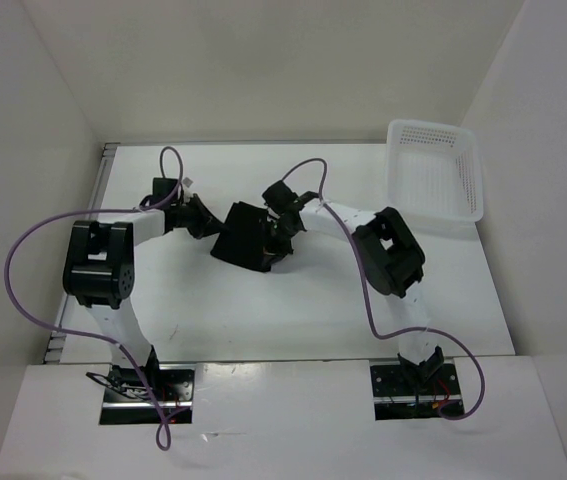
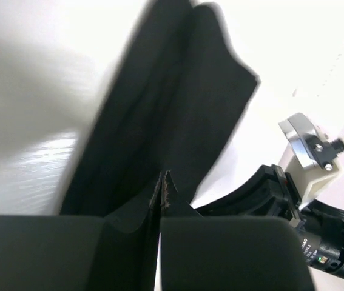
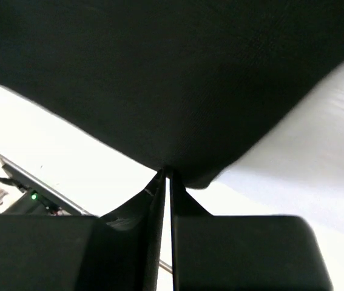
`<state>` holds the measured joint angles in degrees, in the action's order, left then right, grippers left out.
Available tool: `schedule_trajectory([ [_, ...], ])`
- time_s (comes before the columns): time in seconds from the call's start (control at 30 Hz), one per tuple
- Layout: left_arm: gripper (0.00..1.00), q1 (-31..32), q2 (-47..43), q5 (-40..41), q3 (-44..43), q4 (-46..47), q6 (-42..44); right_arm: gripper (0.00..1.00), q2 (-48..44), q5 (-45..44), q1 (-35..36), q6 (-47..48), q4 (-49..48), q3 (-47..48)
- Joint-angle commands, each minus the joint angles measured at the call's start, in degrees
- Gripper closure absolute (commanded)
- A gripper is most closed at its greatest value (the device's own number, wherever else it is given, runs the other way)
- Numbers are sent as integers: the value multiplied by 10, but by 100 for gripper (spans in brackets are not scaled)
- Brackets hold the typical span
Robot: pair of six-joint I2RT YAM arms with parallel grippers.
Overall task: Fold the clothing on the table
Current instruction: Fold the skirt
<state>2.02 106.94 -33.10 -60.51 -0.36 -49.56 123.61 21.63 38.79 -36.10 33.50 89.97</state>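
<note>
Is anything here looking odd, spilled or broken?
Nothing looks spilled or damaged. The only unusual sight is the clothing. The left gripper and right gripper both pinch it, and it is folded between them instead of lying spread out on the table.

Black-and-white arms (image 1: 98, 262), purple cables (image 1: 7, 268)

The white basket (image 1: 435, 170) blocked the upper right of the table (image 1: 293, 310); the left arm (image 1: 98, 262), the right arm (image 1: 391, 250) and the black clothing (image 1: 246, 238) between them crowded mid-frame. Bare table lay open below them, lower centre.
</note>
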Motion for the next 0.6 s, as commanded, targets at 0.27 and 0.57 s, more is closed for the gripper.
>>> schedule_trajectory([
  [0.27,58,-26,-159,-29,-116,-93,83,68,-293,-56,-116,32,69,2],
  [0.57,0,-32,-287,-6,16,-169,130,51,-534,-27,-238,-5,25,-272],
])
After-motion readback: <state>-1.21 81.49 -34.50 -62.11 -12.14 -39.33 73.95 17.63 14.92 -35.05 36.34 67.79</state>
